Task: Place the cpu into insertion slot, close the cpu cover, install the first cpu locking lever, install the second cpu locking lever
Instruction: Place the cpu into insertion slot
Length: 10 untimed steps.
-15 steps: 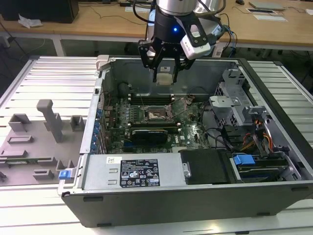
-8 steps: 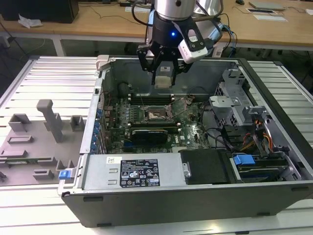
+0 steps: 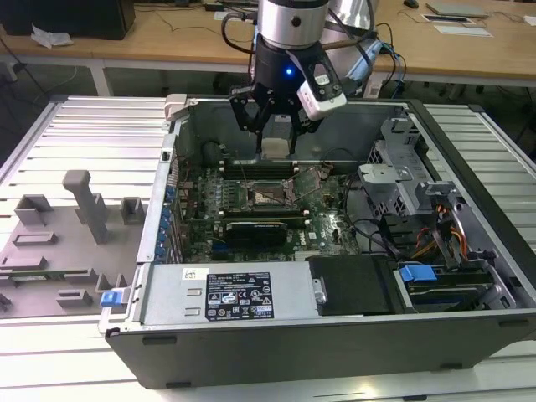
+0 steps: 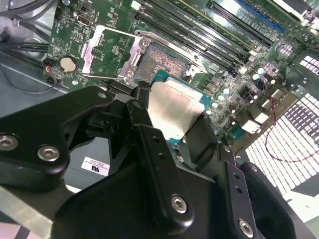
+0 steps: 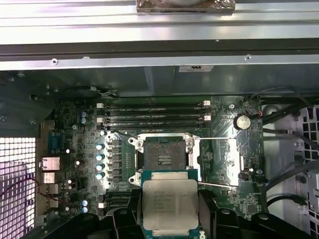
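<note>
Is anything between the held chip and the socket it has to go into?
Nothing visible does. The gripper holds the cpu above the board. The socket is open with its pin field bare, and the cover lies flipped open beside it.

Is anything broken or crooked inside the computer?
Nothing looks broken or crooked. The gripper holds the cpu in the air near the empty insertion slot. The cpu cover is flipped open beside the slot, leaving it free.
</note>
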Each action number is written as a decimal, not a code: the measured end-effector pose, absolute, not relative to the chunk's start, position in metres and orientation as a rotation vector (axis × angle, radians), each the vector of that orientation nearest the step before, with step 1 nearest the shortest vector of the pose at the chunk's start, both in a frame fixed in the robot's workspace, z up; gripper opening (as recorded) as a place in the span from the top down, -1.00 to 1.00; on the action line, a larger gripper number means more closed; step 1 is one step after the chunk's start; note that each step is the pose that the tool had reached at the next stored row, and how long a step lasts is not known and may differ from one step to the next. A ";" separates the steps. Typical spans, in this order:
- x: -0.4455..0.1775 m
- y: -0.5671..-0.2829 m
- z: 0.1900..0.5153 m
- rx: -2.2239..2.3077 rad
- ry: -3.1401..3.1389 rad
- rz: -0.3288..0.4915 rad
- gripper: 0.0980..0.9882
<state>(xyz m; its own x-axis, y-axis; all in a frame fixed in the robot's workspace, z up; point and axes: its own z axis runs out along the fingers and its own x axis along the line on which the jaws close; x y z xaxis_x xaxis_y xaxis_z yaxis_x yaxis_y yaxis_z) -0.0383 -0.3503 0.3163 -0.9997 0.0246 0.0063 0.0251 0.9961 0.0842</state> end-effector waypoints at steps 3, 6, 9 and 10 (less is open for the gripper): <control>-0.038 -0.350 0.311 -0.039 -3.133 -0.132 0.00; -0.038 -0.349 0.304 -0.039 -3.134 -0.132 0.00; -0.038 -0.349 0.297 -0.076 -3.134 -0.131 0.00; -0.038 -0.349 0.297 -0.118 -3.134 -0.131 0.00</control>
<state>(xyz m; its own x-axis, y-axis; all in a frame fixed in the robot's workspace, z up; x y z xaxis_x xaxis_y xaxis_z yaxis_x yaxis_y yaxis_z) -0.0385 -0.3487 0.2973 -0.9972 0.0749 0.0062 0.0751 0.9937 0.0831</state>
